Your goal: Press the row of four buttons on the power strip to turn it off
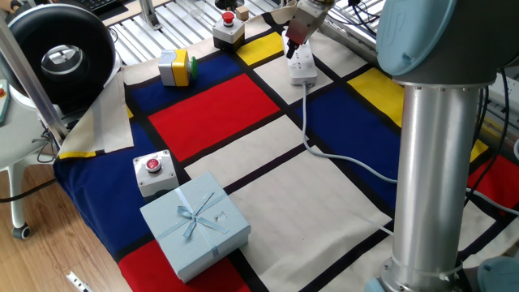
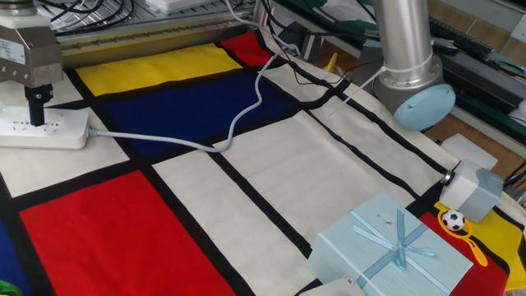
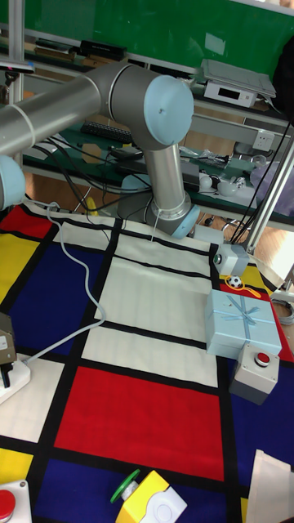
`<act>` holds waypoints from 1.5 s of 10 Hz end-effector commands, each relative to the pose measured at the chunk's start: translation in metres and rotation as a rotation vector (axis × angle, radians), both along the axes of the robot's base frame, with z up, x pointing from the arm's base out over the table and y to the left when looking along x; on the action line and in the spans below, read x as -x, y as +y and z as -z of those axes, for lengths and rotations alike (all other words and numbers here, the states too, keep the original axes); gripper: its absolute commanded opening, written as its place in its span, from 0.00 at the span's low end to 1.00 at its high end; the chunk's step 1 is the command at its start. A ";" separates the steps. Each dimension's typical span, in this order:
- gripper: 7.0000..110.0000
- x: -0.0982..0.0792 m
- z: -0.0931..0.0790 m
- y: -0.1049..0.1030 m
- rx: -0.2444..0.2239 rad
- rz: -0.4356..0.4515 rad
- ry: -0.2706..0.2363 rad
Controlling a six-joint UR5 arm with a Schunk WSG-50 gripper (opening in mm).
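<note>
a: where does the power strip [image 2: 43,129] lie from the gripper [image 2: 35,113]?

b: directly beneath it. in the other fixed view the dark fingertips point straight down at the strip's top face, near the end away from where the cord [image 2: 234,125] leaves the body. whether they are touching the plastic or just above it is hard to tell.

a: and which way does the strip run?

b: in one fixed view the power strip [image 1: 302,65] lies on a white panel of the chequered cloth [image 1: 211,109], beside the yellow panel at the far side of the table. its long axis runs from the gripper [image 1: 289,50] toward the cable end, and the cord trails off from there across the blue panel toward the arm's base. so a row of buttons would probably be worked by stepping along that axis toward the cable end, though the buttons themselves are too small to make out.

a: are the fingers spread or together?

b: that cannot be told. no view shows a gap, nor the tips meeting. in the tall fixed view only part of the gripper [image 3: 6,373] shows at the left edge, over the strip's end.

a: anything in the way?

b: no. the yellow button box [image 1: 175,66] and the grey one behind it [image 1: 229,28] stand well apart from the strip.
</note>
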State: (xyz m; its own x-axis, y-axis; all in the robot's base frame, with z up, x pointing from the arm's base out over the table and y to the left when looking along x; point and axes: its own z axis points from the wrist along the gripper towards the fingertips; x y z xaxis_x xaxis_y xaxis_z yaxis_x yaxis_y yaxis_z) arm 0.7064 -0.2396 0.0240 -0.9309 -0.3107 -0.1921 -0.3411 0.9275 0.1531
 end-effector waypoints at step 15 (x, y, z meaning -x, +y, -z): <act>0.79 -0.014 -0.013 -0.007 -0.005 -0.001 0.002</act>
State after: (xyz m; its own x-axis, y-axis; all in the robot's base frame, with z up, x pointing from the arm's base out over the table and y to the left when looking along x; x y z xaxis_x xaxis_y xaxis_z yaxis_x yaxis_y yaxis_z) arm 0.7116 -0.2441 0.0325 -0.9316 -0.3139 -0.1834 -0.3433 0.9256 0.1592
